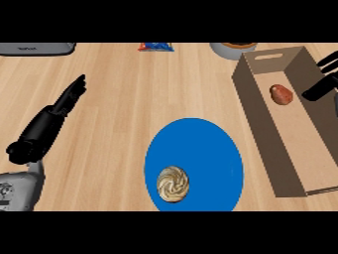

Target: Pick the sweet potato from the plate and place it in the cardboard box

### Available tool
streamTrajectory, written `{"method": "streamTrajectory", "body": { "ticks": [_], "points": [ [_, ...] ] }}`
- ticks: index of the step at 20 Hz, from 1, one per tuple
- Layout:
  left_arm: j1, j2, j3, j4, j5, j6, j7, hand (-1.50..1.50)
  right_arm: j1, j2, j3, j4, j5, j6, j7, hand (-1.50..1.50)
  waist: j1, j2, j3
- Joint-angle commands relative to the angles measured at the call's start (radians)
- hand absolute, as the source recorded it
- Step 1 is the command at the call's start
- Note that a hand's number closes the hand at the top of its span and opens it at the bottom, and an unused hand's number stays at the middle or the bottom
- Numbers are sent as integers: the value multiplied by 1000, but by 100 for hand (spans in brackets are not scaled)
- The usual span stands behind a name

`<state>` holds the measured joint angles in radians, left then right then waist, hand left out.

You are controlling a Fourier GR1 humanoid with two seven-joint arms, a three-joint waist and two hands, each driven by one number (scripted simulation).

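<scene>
The reddish-brown sweet potato (pixel 280 94) lies on the floor of the cardboard box (pixel 263 121), toward its far end. The blue plate (pixel 200 144) sits left of the box and carries only a round swirled pastry (pixel 173 184) near its front. My right hand (pixel 331 74) hovers over the box's far right wall, just right of the sweet potato, fingers spread and holding nothing. My left hand (pixel 67 99) rests at the left of the counter with straight fingers pointing away, far from the plate.
A grey appliance (pixel 32 48) stands at the back left. A blue and red packet (pixel 155 47) lies at the back centre. A grey bowl (pixel 232 49) sits just behind the box's far end. Bare wooden counter lies between my left arm and the plate.
</scene>
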<state>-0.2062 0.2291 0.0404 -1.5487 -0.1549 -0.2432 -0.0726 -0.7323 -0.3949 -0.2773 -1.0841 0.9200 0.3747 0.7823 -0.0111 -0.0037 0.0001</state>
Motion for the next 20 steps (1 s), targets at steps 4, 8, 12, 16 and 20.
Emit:
{"method": "streamTrajectory", "body": {
  "ticks": [4, 8, 12, 16, 20],
  "points": [
    [2, 23, 30, -25, 32, -33, 18, 0, 101, 34, -21, -180, -100, -58, -154, -150, 8, 1, 0],
    [15, -5, -3, -2, -4, -7, -7, 0, 20, 87, -182, -260, -199, -333, -245, -150, 2, 1, 4],
    [5, -15, 6, -4, 0, 7, -1, 0, 24, 173, -334, -339, -316, -521, -260, -150, -8, -1, 4],
    [9, -18, -14, 8, -24, 8, -34, 0, 58, 170, -442, -306, -393, -627, -341, -150, 10, 7, 2],
    [8, -12, 5, 1, -8, -4, -9, 0, 164, 147, -482, -350, -483, -630, -429, -150, 8, 4, 0]
  ]
}}
